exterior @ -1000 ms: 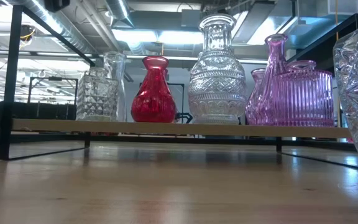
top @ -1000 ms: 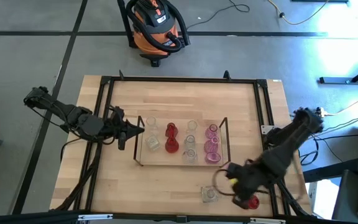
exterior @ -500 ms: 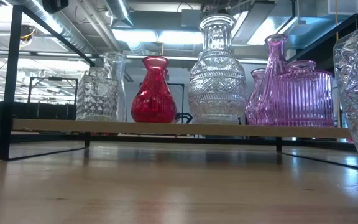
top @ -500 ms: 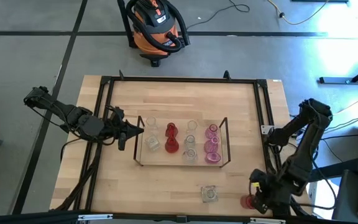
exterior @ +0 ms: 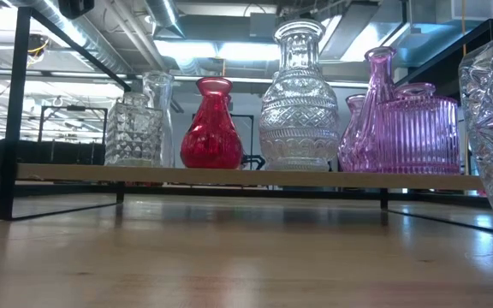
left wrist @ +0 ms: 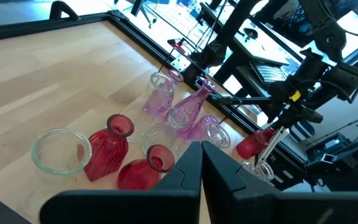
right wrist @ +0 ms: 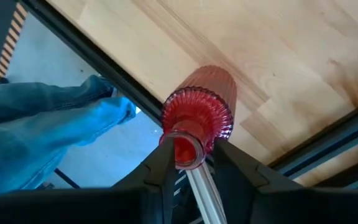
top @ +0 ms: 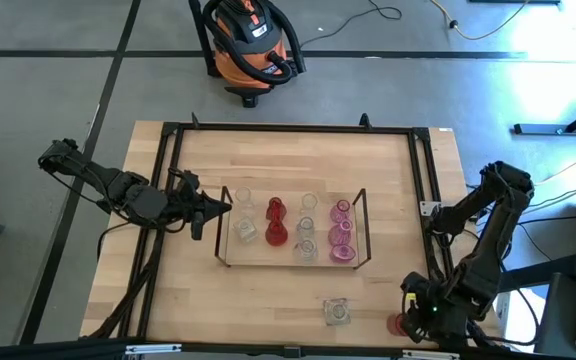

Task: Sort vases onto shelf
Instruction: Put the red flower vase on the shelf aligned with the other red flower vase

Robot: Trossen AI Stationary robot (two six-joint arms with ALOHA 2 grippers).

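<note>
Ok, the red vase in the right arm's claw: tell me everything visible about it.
The red vase is ribbed, translucent red glass with a wide round body and a narrow neck ending in an open rim. The right claw grips it at the neck, one finger on each side. It sits at the table's front right corner, by the black frame; whether its base touches the wood is unclear.

The floor (top: 58, 90) is grey concrete crossed by dark seams. An orange and black shop vacuum (top: 251, 42) stands on it beyond the light wood table (top: 293, 160). A yellow cable (top: 478, 25) trails nearby. Exposed ducts (exterior: 144, 26) run along the ceiling, under bright light.
</note>
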